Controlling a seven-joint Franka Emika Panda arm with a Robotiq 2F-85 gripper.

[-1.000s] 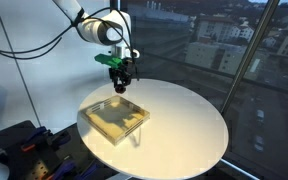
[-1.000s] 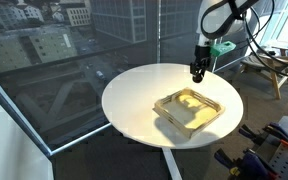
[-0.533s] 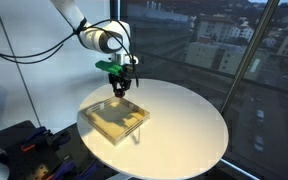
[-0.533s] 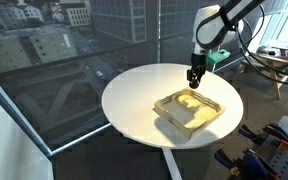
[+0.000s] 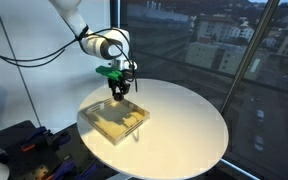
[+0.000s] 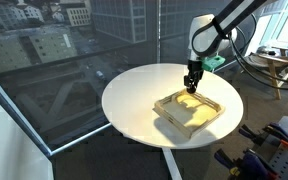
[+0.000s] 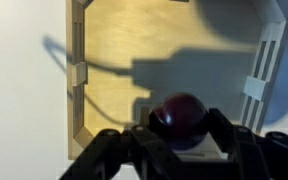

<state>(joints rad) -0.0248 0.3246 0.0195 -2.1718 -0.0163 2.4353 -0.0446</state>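
My gripper is shut on a dark purple round fruit, like a plum, with a finger on each side. It hangs over a shallow wooden tray on a round white table. In both exterior views the gripper is just above the tray's far edge, and the fruit is too small to make out there. The tray's floor looks bare.
Large windows with a city view stand behind the table. Dark equipment with orange parts sits on the floor beside the table, also in an exterior view. A wooden chair stands behind the arm.
The gripper has moved from past the tray's edge toward the tray and lower, still holding the fruit. The tray has not moved.
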